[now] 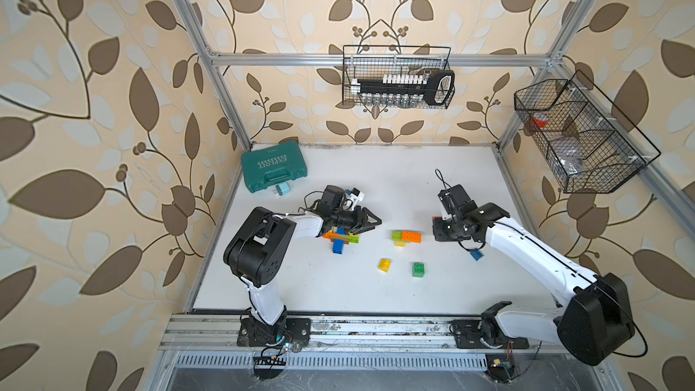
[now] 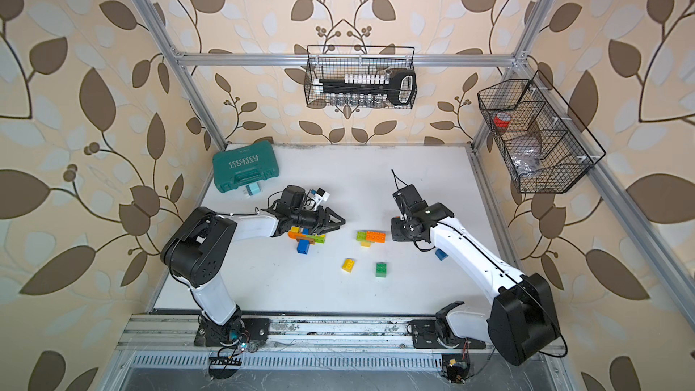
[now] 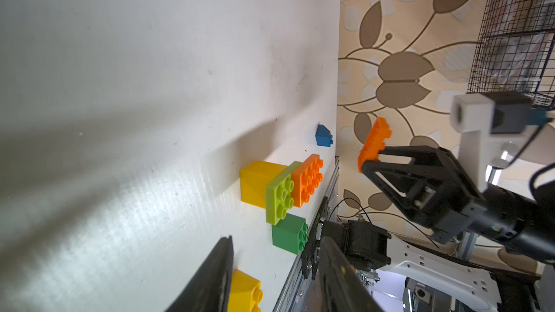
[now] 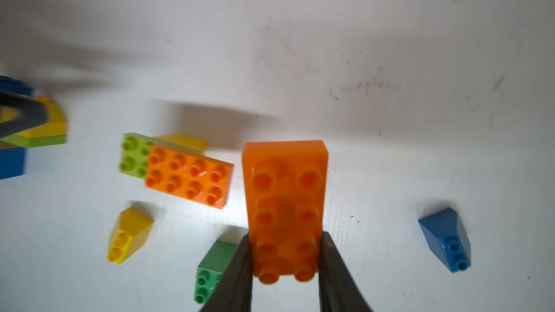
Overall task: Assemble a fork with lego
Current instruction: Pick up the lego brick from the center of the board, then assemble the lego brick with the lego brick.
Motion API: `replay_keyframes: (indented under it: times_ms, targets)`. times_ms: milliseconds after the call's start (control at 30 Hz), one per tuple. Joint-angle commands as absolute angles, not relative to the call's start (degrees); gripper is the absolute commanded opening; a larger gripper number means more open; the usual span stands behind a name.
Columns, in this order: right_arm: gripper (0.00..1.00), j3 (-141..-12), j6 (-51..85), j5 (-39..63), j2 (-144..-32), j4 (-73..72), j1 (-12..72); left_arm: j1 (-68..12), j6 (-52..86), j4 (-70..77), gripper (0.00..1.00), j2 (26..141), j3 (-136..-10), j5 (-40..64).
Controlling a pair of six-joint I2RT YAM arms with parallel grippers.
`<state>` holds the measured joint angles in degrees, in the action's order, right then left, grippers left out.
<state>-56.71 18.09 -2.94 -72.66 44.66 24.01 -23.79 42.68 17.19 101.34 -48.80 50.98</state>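
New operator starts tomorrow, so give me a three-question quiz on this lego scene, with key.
1. True or false: the right gripper is empty.
2. The loose blue brick is: A) held aloft, B) on the table by the right arm, C) off the table.
3. What colour is the bottom brick of the middle stack?
Key: 1 false, it grips an orange plate; 2 B; 3 yellow.

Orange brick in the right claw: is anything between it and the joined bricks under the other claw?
Yes. A stack of lime, orange and yellow bricks sits on the table between the orange brick, held by the right gripper, and the joined bricks under the left gripper. It lies low; carrying over it probably works.
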Motion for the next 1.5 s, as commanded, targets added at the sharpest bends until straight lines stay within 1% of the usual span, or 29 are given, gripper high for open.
replay_keyframes:
  times_ms: [0,100,133,233,433,633,1000,1467]
  targets:
    - [0.25,-61.00,0.45,5.33,-73.11,44.56,24.89,-22.40,40.34,14.65,0.48,97.96,-50.80,51.94]
    - [0.23,-65.35,-8.98,10.49,-77.11,48.17,26.48,-20.98,40.34,12.87,0.48,96.72,-50.56,51.59]
    - [0.20,-66.66,-11.95,11.09,-78.79,49.05,27.68,-20.39,40.93,13.15,0.48,96.33,-50.41,51.80]
    - [0.21,-70.17,-20.14,10.33,-83.29,50.55,31.24,-19.09,42.08,13.17,0.48,95.04,-50.16,52.47]
    - [0.23,-77.52,-31.30,7.36,-92.88,55.44,33.05,-16.61,40.57,9.20,0.49,92.09,-49.36,53.24]
    - [0.23,-82.83,-34.59,5.75,-99.22,57.98,35.29,-15.23,39.36,7.94,0.49,91.30,-48.79,53.53]
    - [0.23,-87.78,-33.71,5.90,-107.17,60.25,36.30,-14.33,40.74,10.90,0.50,92.64,-47.08,54.62]
    - [0.22,-84.90,-34.46,3.99,-108.71,58.96,36.22,-13.98,40.51,11.32,0.50,93.48,-46.87,55.20]
